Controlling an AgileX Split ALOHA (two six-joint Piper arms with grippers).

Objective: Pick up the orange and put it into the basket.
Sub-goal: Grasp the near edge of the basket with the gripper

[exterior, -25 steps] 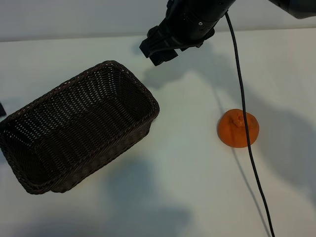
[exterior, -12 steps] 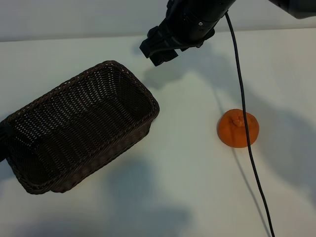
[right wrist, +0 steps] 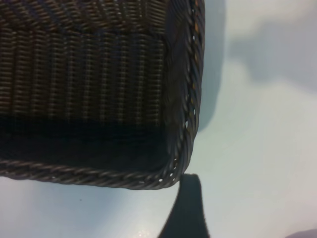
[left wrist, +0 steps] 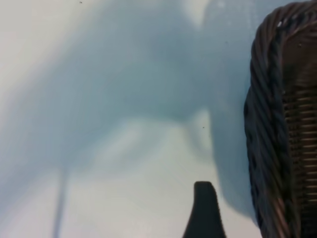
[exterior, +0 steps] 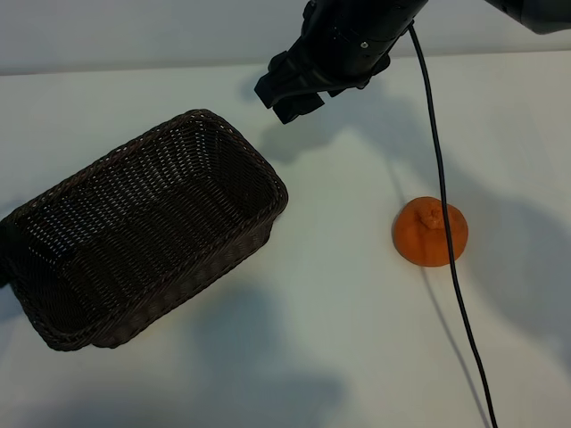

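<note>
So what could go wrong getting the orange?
The cable crosses over the orange in the exterior view, so it might snag or knock it. The orange is round and may roll away from the right gripper, open near the basket. The left gripper sits by the basket's end and might bump it.

Dark woven wicker basket [exterior: 143, 227], dimpled orange [exterior: 430, 232], smooth matt table [exterior: 339, 312]
</note>
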